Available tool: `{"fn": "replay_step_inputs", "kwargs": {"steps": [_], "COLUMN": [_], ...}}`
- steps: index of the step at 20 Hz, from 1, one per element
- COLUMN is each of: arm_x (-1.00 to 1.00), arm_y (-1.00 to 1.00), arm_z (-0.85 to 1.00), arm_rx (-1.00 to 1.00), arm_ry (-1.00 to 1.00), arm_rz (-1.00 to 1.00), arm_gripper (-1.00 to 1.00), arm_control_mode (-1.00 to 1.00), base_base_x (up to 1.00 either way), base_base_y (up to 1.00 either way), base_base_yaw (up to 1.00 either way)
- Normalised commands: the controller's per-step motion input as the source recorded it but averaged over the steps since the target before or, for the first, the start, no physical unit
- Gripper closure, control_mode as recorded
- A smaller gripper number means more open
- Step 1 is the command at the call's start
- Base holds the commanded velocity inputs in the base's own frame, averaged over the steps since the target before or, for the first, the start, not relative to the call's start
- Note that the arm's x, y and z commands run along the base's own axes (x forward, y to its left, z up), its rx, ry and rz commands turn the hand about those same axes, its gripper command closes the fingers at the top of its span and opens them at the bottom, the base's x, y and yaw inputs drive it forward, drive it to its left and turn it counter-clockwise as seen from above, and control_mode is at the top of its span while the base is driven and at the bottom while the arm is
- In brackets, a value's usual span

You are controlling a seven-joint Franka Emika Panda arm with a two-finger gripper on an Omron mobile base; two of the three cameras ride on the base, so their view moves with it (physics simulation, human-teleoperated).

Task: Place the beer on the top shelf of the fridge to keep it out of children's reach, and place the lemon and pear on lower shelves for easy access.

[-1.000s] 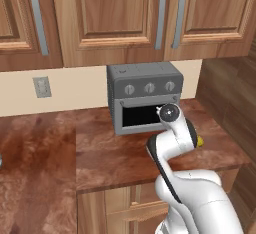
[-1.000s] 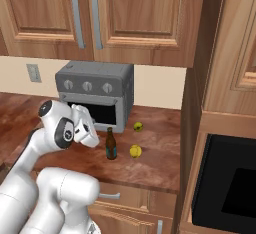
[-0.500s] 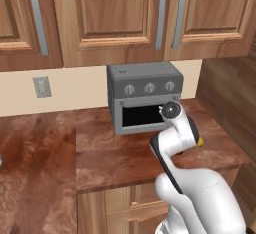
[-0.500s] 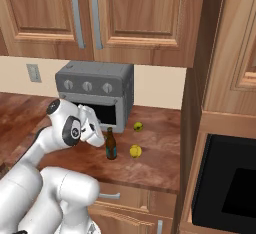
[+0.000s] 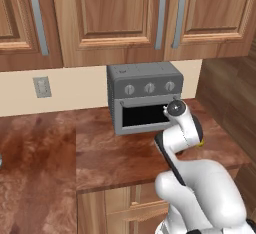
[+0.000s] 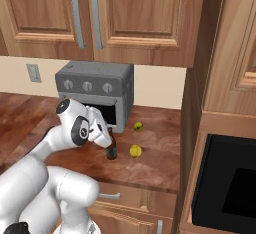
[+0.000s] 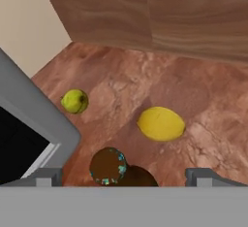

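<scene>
Over the last second the arm has swung toward the right of the left base view and, in the right base view, rightward toward the beer [image 6: 111, 148], so the approach to the first grasp looks nearly finished, with nothing lifted yet. Going left to right in the hand view: the grey toaster oven [image 7: 29, 129] fills the left edge, the pear [image 7: 74, 101] lies just beside its corner at centre left, the beer [image 7: 108, 166] stands at lower centre, and the lemon [image 7: 161, 123] rests right of centre on the worktop [image 7: 213, 124]. The gripper [image 7: 122, 180] has its jaws spread wide and empty. The bottle stands upright, long axis vertical, cap toward the camera, slightly left of the midline between the jaws
</scene>
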Motion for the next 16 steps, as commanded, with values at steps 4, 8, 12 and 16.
{"fn": "replay_step_inputs", "kwargs": {"steps": [4,8,12,16], "arm_x": [0.12,0.11,0.12,0.13], "arm_y": [0.0,0.0,0.0,0.0], "arm_z": [-0.08,-0.11,-0.11,-0.09], "arm_rx": [0.0,0.0,0.0,0.0], "arm_ry": [0.16,0.22,0.2,0.17], "arm_rz": [0.08,0.14,0.14,0.14], "arm_gripper": [-1.0,-1.0,-1.0,-1.0], "arm_control_mode": [-1.0,-1.0,-1.0,-1.0], "base_base_x": [0.0,0.0,0.0,0.0], "base_base_y": [0.0,0.0,0.0,0.0], "base_base_yaw": [0.0,0.0,0.0,0.0]}}
